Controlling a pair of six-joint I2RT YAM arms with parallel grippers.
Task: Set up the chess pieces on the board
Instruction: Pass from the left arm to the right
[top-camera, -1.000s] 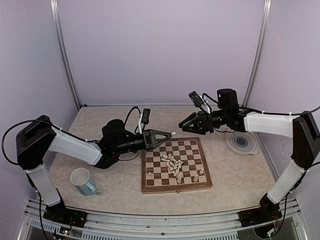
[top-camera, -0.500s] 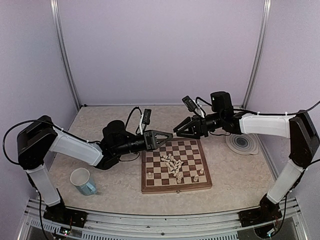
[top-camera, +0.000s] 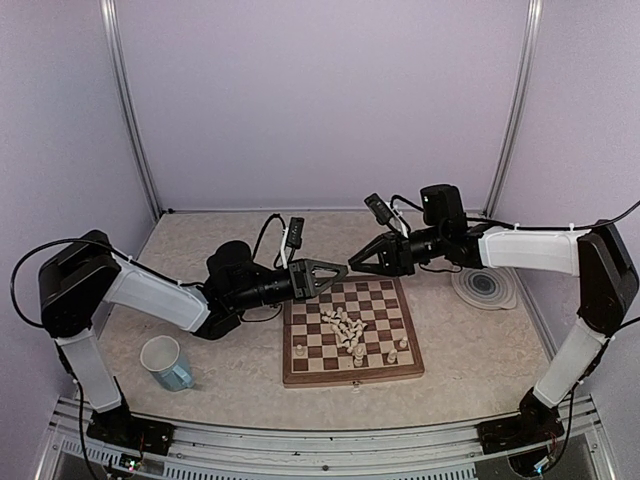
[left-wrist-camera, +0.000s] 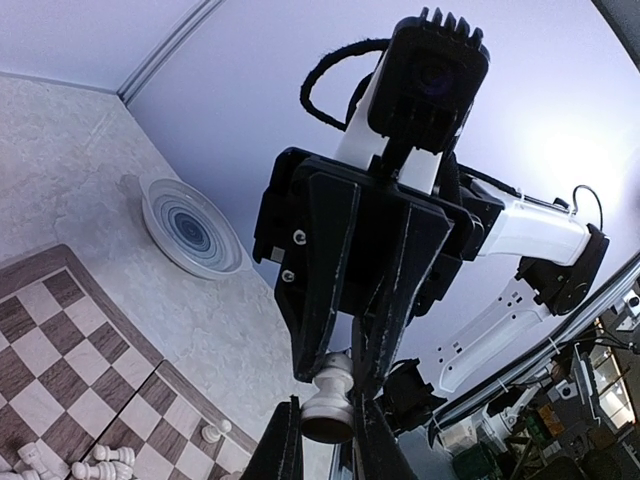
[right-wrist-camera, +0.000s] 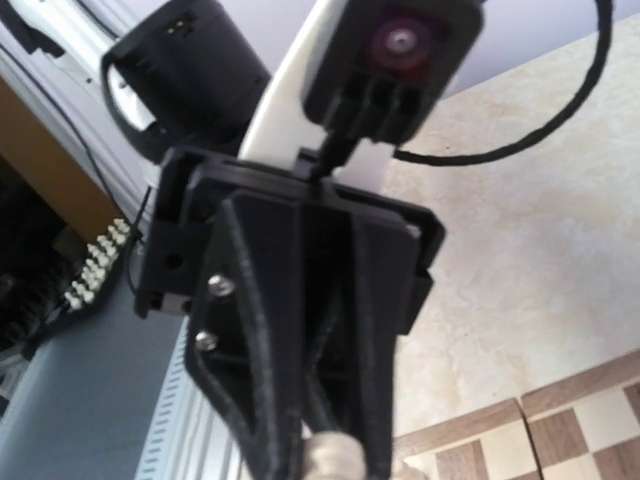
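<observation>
While left pincer (top-camera: 341, 271) grips chess piece (left-wrist-camera: 329, 402) — right pincer (top-camera: 353, 268) pinches it.

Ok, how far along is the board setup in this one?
Barely started. A few pieces stand apart near the board's front edge; the rest lie in a pile mid-board. In hand: the left hand grips one piece above the far edge, and the right hand flanks its top, seemingly a handover, grip unclear. Left: sorting the whole pile.
</observation>
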